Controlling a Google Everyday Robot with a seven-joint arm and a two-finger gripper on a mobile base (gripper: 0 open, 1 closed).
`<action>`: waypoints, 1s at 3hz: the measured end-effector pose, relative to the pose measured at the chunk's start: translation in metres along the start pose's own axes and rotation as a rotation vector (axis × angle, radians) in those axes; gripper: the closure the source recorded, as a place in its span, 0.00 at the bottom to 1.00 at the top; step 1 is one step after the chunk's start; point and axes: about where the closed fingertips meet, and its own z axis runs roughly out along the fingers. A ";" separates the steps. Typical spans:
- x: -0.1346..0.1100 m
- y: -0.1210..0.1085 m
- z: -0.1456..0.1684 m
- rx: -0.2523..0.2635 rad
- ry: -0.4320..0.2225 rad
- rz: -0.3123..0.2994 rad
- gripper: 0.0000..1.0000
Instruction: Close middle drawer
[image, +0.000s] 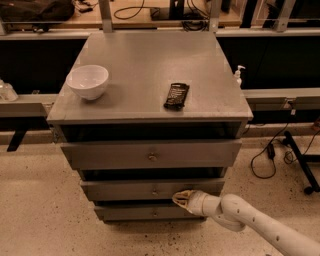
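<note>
The middle drawer (125, 190) is the long, low grey front with a tiny round knob, below the taller top drawer (100, 154) with its brass knob. A dark gap shows above its front panel. My gripper (181, 197) comes in from the lower right on a white arm (250, 220). Its tan fingertips are together and empty, against the lower edge of the middle drawer's front, just right of the knob. The narrow bottom drawer (135, 212) sits under it, partly hidden by my arm.
On the grey cabinet top (145, 60) stand a white bowl (88, 81) at the left and a dark snack packet (177, 95) near the middle. A shelf rail runs behind. Cables (270, 155) and a stand foot (305, 175) lie on the floor at the right.
</note>
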 end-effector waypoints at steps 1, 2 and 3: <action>0.005 -0.001 0.002 -0.011 -0.004 -0.003 1.00; 0.015 0.017 -0.004 -0.088 -0.035 -0.013 1.00; 0.002 0.041 -0.037 -0.139 -0.091 -0.026 1.00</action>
